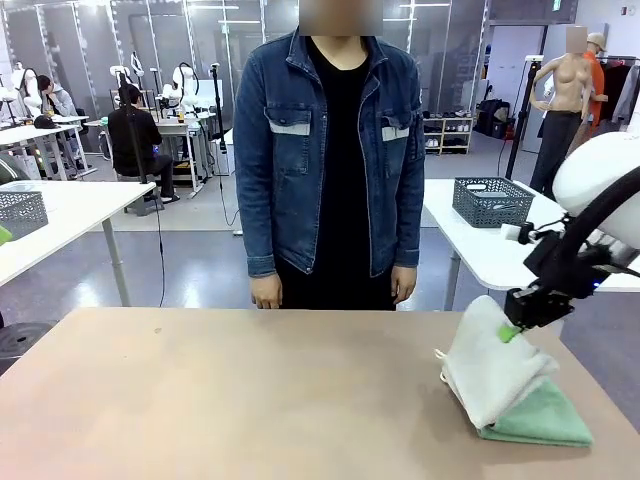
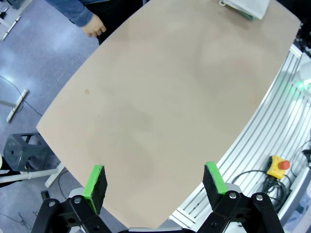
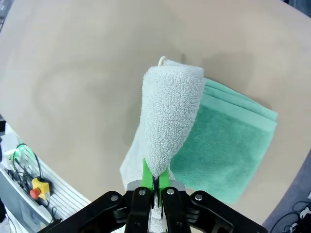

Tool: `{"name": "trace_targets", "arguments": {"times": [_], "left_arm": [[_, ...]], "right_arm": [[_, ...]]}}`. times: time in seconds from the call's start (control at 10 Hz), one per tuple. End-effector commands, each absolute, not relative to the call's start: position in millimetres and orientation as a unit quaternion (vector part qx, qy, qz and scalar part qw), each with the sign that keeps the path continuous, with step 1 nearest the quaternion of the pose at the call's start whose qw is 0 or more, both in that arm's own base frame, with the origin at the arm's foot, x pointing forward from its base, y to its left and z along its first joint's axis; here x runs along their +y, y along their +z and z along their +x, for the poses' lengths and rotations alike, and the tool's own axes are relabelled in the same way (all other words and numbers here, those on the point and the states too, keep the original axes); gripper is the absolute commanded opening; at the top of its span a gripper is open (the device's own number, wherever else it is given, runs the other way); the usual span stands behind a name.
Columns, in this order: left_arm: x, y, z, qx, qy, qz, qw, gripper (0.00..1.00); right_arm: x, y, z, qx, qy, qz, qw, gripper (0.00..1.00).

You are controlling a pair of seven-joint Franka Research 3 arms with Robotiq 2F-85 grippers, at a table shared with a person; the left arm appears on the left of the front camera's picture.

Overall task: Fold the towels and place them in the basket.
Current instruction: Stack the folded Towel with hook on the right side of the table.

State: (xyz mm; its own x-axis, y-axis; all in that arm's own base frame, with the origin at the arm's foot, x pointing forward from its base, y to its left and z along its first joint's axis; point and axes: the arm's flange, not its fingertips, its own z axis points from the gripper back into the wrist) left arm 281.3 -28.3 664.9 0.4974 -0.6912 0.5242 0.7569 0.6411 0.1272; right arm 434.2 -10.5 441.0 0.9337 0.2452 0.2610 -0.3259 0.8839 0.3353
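Note:
A cream-white towel [image 1: 495, 365] stands raised on the table's right side, and my right gripper [image 1: 512, 332] is shut on its upper edge. In the right wrist view that towel [image 3: 170, 111] hangs from the closed gripper [image 3: 155, 180] as a rolled fold. Under and beside it lies the mint green towel [image 1: 545, 420], folded flat [image 3: 228, 150]. My left gripper [image 2: 155, 182] hovers open above the bare tabletop, far from both towels [image 2: 245, 6]. A dark grey wire-mesh basket [image 1: 492, 200] sits on the white table at the back right.
A person in a denim jacket stands at the far edge with both hands [image 1: 266, 292] hanging down. The tan table [image 1: 250, 400] is bare left of the towels. A second mesh basket [image 1: 20, 212] stands on a side table at the far left.

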Motion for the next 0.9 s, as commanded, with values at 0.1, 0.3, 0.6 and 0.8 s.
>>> {"name": "trace_targets", "arguments": {"times": [0.1, 0.3, 0.6, 0.8], "left_arm": [[-29.2, 664.8, 282.9, -0.276, -0.417, -0.059, 0.864, 1.0], [-29.2, 664.8, 282.9, -0.276, -0.417, -0.059, 0.864, 1.0], [-29.2, 664.8, 282.9, -0.276, -0.417, -0.059, 0.864, 1.0], [-29.2, 664.8, 282.9, -0.276, -0.417, -0.059, 0.864, 1.0]], "right_arm": [[-39.4, 423.5, 441.8, -0.099, 0.136, 0.153, 0.974, 0.05], [-52.3, 409.9, 440.3, -0.076, 0.119, 0.106, 0.984, 0.05], [-56.9, 394.1, 439.2, -0.055, 0.111, 0.041, 0.991, 0.64], [-56.3, 399.6, 436.6, -0.048, 0.108, 0.022, 0.993, 1.0]]}}
